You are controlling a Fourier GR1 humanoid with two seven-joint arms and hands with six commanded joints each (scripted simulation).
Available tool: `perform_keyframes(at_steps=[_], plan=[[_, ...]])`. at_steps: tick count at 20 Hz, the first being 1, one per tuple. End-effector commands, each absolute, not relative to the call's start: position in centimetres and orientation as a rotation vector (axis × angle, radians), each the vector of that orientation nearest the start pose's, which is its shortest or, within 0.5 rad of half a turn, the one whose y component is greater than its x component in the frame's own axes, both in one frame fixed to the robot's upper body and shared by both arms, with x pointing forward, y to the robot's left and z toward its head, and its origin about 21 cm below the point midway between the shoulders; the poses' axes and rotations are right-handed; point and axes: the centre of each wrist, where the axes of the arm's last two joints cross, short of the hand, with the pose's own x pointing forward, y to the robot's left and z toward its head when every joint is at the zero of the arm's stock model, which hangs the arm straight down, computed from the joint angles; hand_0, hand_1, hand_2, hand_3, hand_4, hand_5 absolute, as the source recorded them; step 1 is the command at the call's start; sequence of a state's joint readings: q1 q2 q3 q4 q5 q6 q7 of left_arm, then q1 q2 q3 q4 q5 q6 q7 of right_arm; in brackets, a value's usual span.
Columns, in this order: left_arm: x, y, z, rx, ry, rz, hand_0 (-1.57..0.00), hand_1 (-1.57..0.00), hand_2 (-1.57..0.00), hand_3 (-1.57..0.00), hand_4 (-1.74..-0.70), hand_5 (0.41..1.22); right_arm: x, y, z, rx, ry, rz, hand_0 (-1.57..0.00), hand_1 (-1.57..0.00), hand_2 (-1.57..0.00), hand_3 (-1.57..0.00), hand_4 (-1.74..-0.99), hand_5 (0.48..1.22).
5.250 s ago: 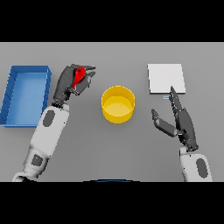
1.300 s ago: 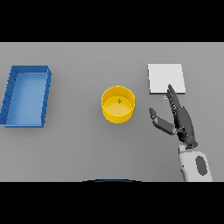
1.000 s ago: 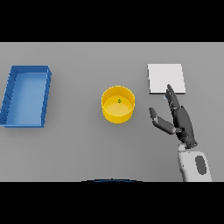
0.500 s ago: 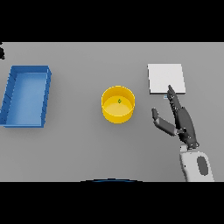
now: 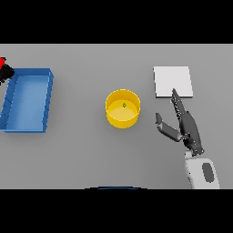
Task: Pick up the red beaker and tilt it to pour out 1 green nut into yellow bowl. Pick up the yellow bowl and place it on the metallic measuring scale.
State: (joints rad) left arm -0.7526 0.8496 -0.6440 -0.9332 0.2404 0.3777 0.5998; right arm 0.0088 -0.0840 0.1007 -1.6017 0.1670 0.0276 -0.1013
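The yellow bowl (image 5: 123,109) stands mid-table with one green nut (image 5: 124,105) inside. The metallic scale (image 5: 172,81), a pale square plate, lies to the far right of it. My right hand (image 5: 185,127) is open just below the scale and right of the bowl. Its fingers point up at the scale's near edge and its thumb reaches toward the bowl without touching it. At the view's far left edge a sliver of the red beaker (image 5: 2,61) shows, with dark fingers of my left hand (image 5: 6,73) wrapped on it. The rest is cut off.
A blue open tray (image 5: 47,98) sits on the left of the table, right beside the beaker and left hand. Bare grey table lies between the tray, the bowl and the scale.
The left hand with the red beaker, out of view a second ago, now shows at the left edge above the blue tray. The right hand has barely shifted. Bowl and nut are unmoved.
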Motion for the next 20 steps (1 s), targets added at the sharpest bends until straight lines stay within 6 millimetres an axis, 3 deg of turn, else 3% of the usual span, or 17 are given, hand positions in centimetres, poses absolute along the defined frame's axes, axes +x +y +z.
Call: perform_keyframes(at_steps=[1,2,3,4,6,9,13,20], plan=[[38.4,34.0,12.1,0.889,-0.962,-0.345,-1.57,-1.57,-1.57,-1.09,-1.37,0.847,24.5,-22.6,0.4,-0.096,-1.671,0.302,0.00,0.00,0.00,0.00,-1.326,0.731],[38.0,34.0,11.8,0.874,-0.956,-0.364,-1.57,-1.57,-1.57,-0.93,-1.25,0.810,24.4,-22.8,0.4,-0.095,-1.677,0.300,0.00,0.00,0.00,0.00,-1.327,0.730],[37.8,34.1,11.8,0.832,-0.971,-0.375,-1.57,-1.52,-1.41,-0.85,-1.13,0.779,24.7,-22.6,0.7,-0.096,-1.678,0.297,0.00,0.00,0.00,0.00,-1.325,0.731],[37.4,34.0,12.0,0.781,-0.982,-0.387,-1.44,-1.29,-1.16,-0.71,-1.05,0.757,24.7,-22.7,0.6,-0.105,-1.672,0.303,0.00,0.00,0.00,0.00,-1.320,0.731],[37.0,34.0,12.9,0.724,-1.006,-0.411,-0.98,-0.83,-0.75,-0.46,-0.92,0.716,24.3,-22.8,0.3,-0.094,-1.674,0.307,0.00,0.00,0.00,0.00,-1.321,0.727],[36.7,34.1,13.5,0.705,-0.984,-0.473,-0.50,-0.42,-0.38,-0.24,-0.83,0.678,24.6,-22.8,0.4,-0.102,-1.667,0.299,0.00,0.00,0.00,0.00,-1.318,0.725],[36.7,33.7,13.0,0.730,-0.905,-0.550,-0.21,-0.17,-0.16,-0.10,-0.78,0.655,24.4,-22.3,0.5,-0.106,-1.683,0.316,0.00,0.00,0.00,0.00,-1.308,0.717],[36.8,33.7,12.4,0.766,-0.965,-0.523,-0.04,-0.04,-0.03,-0.02,-0.73,0.664,24.9,-22.4,1.2,-0.174,-1.635,0.353,0.00,0.00,0.00,0.00,-1.281,0.688]])
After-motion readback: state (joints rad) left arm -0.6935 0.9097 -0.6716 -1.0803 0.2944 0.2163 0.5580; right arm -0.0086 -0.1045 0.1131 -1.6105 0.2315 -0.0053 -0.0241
